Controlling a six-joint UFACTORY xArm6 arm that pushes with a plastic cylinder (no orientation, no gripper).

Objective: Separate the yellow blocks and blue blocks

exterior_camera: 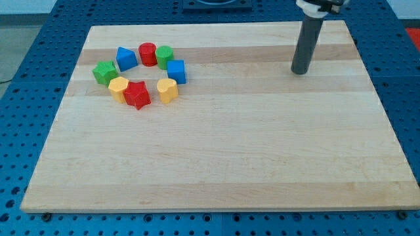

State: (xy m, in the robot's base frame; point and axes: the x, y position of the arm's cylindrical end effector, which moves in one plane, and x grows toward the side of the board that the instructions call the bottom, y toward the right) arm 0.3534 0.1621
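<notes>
Eight blocks form a ring at the board's upper left. A blue triangular block (126,58) sits at the ring's top left and a blue cube (176,71) at its right. A yellow rounded block (119,87) sits at the bottom left and a yellow heart-like block (167,90) at the bottom right. Between the yellow ones lies a red star-shaped block (137,95). A red cylinder (147,53), a green cylinder (164,56) and a green star-shaped block (104,72) complete the ring. My tip (300,71) rests on the board far to the right of the ring, touching no block.
The wooden board (262,151) lies on a blue perforated table (39,59). The rod rises from the tip toward the view's top right.
</notes>
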